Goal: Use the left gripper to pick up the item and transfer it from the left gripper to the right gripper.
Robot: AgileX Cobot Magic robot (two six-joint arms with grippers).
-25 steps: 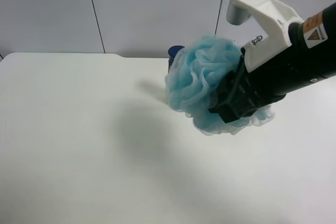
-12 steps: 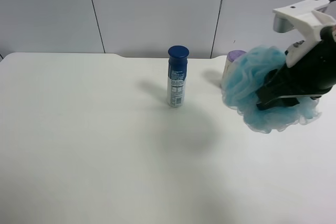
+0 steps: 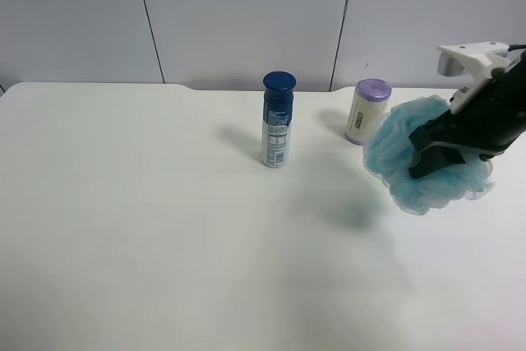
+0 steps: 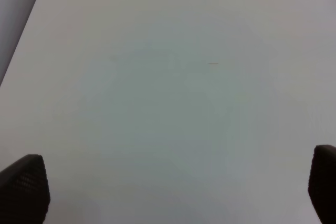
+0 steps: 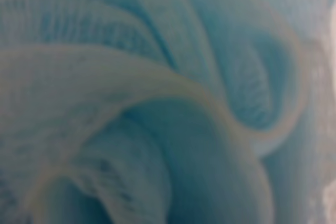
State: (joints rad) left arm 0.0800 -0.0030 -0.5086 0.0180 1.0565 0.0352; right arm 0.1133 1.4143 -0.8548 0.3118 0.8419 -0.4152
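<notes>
The light-blue mesh pouf (image 3: pixel 411 158) hangs above the table at the exterior high view's right, held by my right gripper (image 3: pixel 436 158), the black arm with the white bracket. Its fingers are shut on the pouf. The pouf fills the whole right wrist view (image 5: pixel 168 98), blurred and very close. My left gripper (image 4: pixel 168 192) is open and empty above bare white table; only its two black fingertips (image 4: pixel 23 187) show at the frame's corners. The left arm is out of the exterior high view.
A spray bottle with a dark-blue cap (image 3: pixel 278 121) stands mid-table at the back. A cream canister with a purple lid (image 3: pixel 366 111) stands to its right, just behind the pouf. The white table (image 3: pixel 148 228) ends at a grey panelled wall.
My right gripper has carried the pouf from in front of the spray bottle to the exterior high view's right edge and slightly lower. The bottle and canister are now uncovered.
</notes>
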